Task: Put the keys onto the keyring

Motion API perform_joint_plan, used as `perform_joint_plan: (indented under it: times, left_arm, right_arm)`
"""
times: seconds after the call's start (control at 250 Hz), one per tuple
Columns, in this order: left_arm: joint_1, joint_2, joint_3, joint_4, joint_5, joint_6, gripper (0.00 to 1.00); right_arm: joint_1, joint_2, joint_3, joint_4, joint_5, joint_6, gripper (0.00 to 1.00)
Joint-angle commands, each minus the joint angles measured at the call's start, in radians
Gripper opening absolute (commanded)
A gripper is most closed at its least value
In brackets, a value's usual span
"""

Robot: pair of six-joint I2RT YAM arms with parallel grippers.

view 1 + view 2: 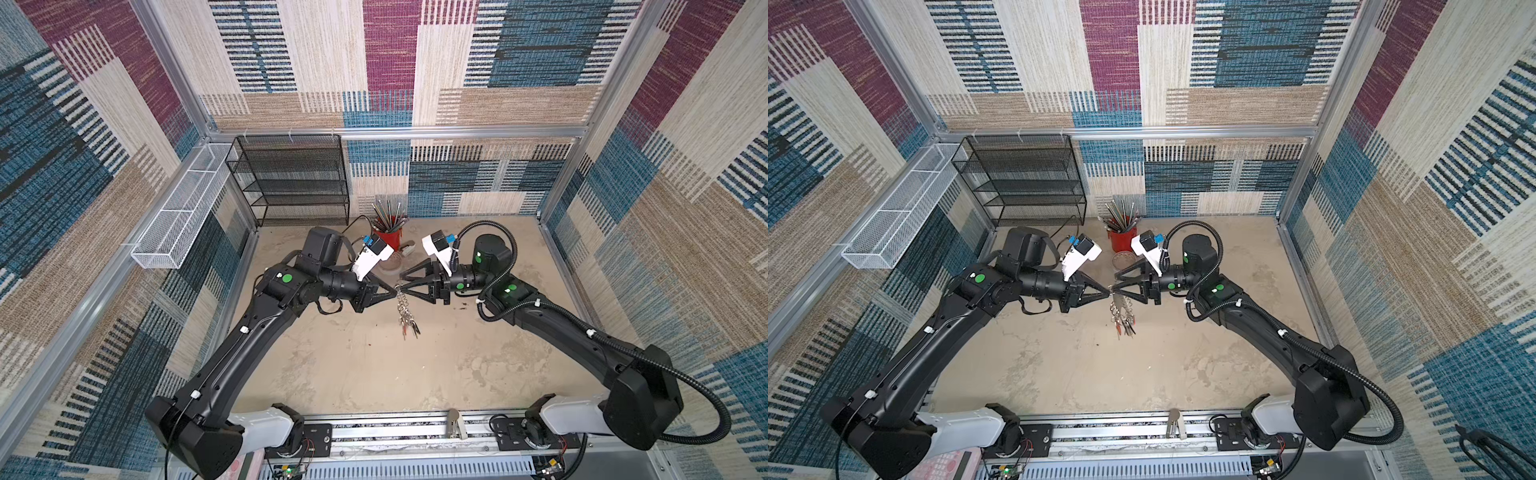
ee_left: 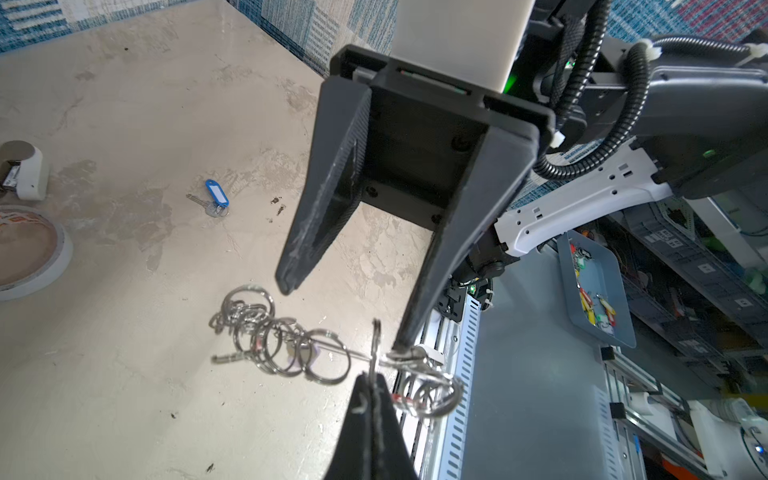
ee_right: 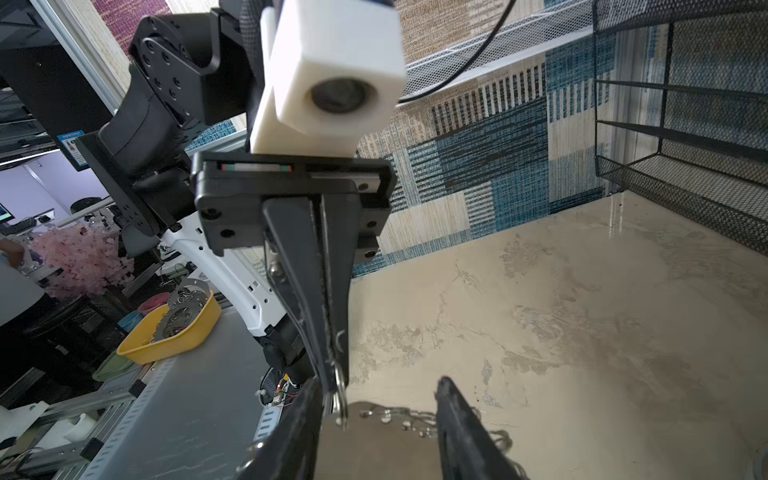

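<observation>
Gripping the hanging keyring [image 2: 299,351], left jaws are clamped while right jaws stand apart

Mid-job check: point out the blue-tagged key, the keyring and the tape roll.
blue-tagged key [image 2: 217,192]: left wrist view, on the blue tag.
keyring [image 1: 404,307]: in a top view, on the hanging cluster of rings.
tape roll [image 2: 50,282]: left wrist view, on its pale outer wall.
</observation>
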Motion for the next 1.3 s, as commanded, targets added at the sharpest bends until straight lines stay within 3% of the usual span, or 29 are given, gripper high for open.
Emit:
perform_joint_plan:
  times: [0.0,0.2,0.396,0.508,0.652,0.852,1.028,1.112,1.296]
  left_arm:
    - [-0.005,0.011,0.016,-0.022,0.008,0.047,0.00]
    - [-0.008,0.013,0.015,-0.010,0.000,0.044,0.00]
    - [-0.008,0.010,0.010,-0.005,-0.011,0.046,0.00]
    - [-0.008,0.011,0.009,-0.001,-0.010,0.044,0.00]
    - [-0.008,0.017,0.005,0.000,-0.021,0.046,0.00]
    - [-0.007,-0.003,-0.034,0.054,-0.046,-0.013,0.00]
    - [0.007,-0.100,-0.175,0.198,-0.074,-0.137,0.17]
    - [0.030,-0.155,-0.264,0.277,-0.084,-0.199,0.21]
    - [0.080,-0.250,-0.443,0.528,-0.014,-0.379,0.31]
  right_arm:
    - [0.003,0.010,0.006,-0.013,-0.005,-0.021,0.42]
    - [0.006,0.018,0.006,-0.027,-0.008,-0.032,0.27]
    - [0.012,0.020,0.011,-0.064,-0.007,-0.058,0.27]
    - [0.018,0.031,0.016,-0.077,-0.010,-0.068,0.22]
    - [0.021,0.038,0.021,-0.074,-0.022,-0.066,0.00]
    - [0.020,0.017,-0.023,0.025,-0.004,-0.015,0.00]
    - [0.018,0.009,-0.057,0.150,-0.025,0.065,0.00]
    - [0.018,0.000,-0.072,0.207,-0.036,0.106,0.00]
    - [0.018,-0.015,-0.113,0.330,-0.055,0.194,0.00]
